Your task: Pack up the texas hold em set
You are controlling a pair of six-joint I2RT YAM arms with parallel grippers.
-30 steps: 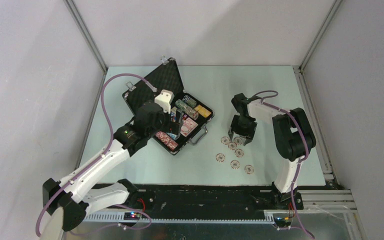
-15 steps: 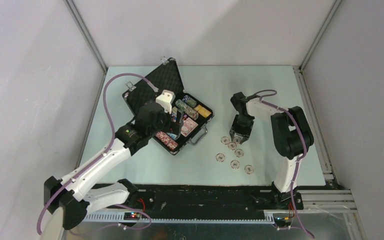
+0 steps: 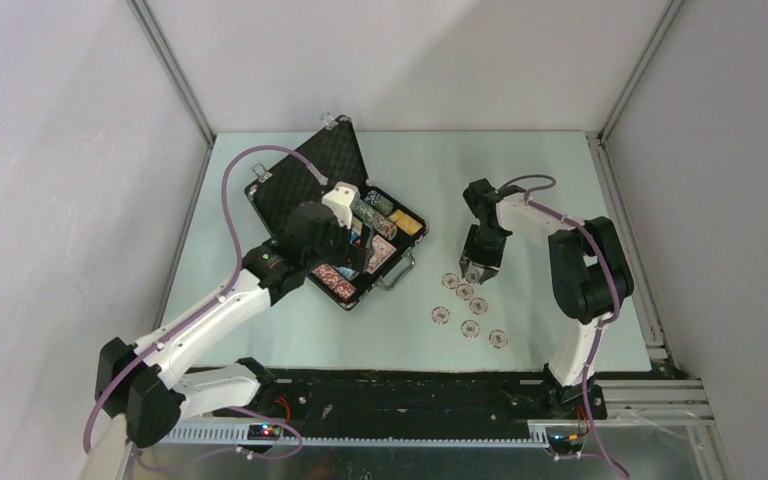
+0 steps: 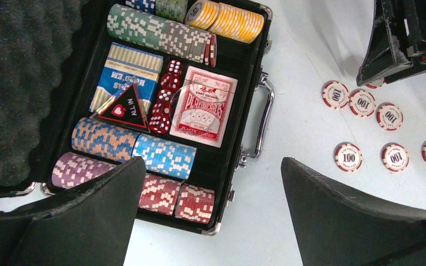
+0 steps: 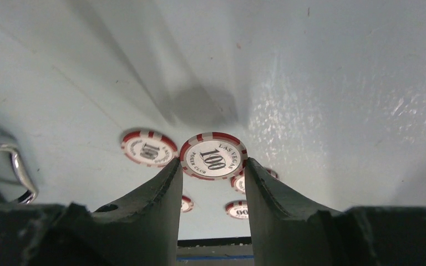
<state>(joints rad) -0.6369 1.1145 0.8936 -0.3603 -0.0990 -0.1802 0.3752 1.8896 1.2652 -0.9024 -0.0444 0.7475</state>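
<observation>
One red-and-white poker chip [image 5: 213, 152], marked "LAS VEGAS POKER CLUB 100", sits pinched edge to edge in my right gripper [image 5: 212, 165]. Matching loose "100" chips [image 4: 349, 157] lie on the table beside the open black foam-lined case [image 4: 28, 83]. My left gripper [image 4: 213, 221] hangs wide open above it. A black triangular marker [image 4: 125, 105] inside reads "ALL IN".

Bright, even light — soft shadows
</observation>
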